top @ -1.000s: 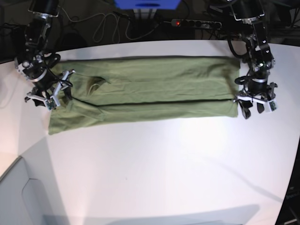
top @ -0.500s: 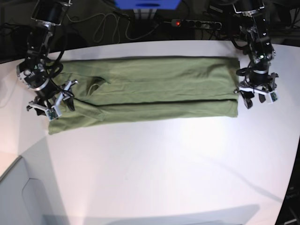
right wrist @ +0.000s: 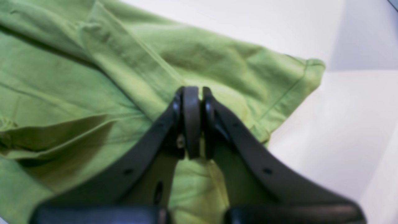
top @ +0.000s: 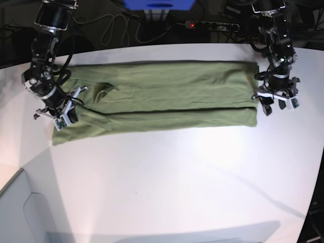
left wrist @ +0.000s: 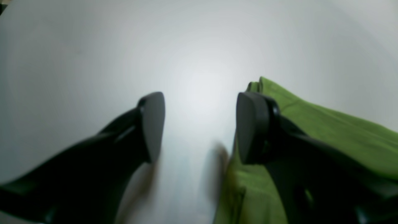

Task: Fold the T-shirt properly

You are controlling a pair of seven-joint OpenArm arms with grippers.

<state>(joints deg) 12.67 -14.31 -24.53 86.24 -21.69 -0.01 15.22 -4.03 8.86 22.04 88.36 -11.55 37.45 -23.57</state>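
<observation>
The olive-green T-shirt [top: 162, 96] lies flat on the white table [top: 177, 177] as a long band, with a lengthwise fold line near its front edge. My right gripper [top: 63, 115] is above the shirt's left end. In the right wrist view its jaws [right wrist: 194, 93] are shut, and a raised ridge of the T-shirt [right wrist: 77, 77] lies below the tips. My left gripper [top: 277, 106] stands open at the shirt's right end. In the left wrist view the left gripper [left wrist: 199, 124] has one finger [left wrist: 252, 124] over the T-shirt's [left wrist: 326, 124] edge and the other over bare table.
Behind the table's far edge lie a power strip [top: 212, 24], loose cables [top: 109, 30] and a blue object [top: 159, 5]. A grey surface [top: 20, 212] borders the table at the front left.
My right gripper has gone from open to shut at the shirt's left end and shifted slightly along it. My left gripper stays open and has drawn a little toward the far edge.
</observation>
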